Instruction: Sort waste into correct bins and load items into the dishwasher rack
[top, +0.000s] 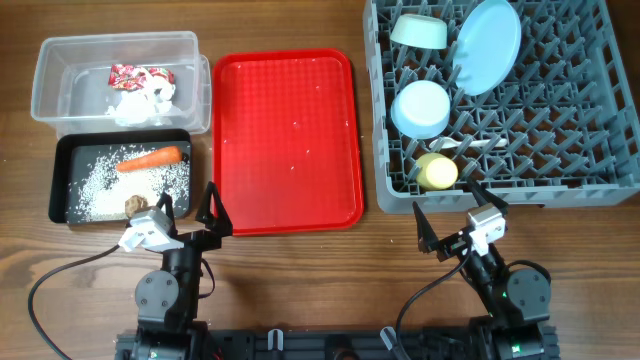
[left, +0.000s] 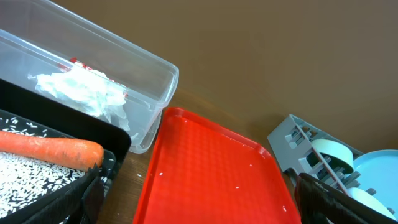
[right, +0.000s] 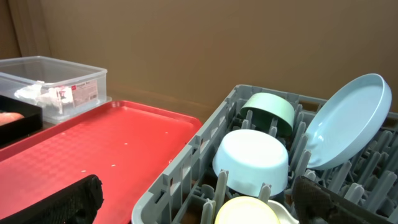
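The grey dishwasher rack (top: 590, 175) holds the pale-blue plate (top: 488, 45), the mint-green bowl (top: 419, 32), the light-blue bowl (top: 421, 108), the yellow cup (top: 437, 172) and the white spoon (top: 470, 147). The clear tub (top: 55, 75) holds the red-and-white wrapper (top: 140, 73) and white tissue (top: 140, 100). The black tub (top: 62, 175) holds the carrot (top: 152, 158), rice grains (top: 100, 185) and a brown lump (top: 135, 205). My left gripper (top: 190, 208) is open and empty by the tray's near-left corner. My right gripper (top: 447, 218) is open and empty in front of the rack.
The flat red tray (top: 285, 140) lies in the middle between the tubs and the rack, with a few rice grains on it. Black cables run along the table's front edge beside both arm bases.
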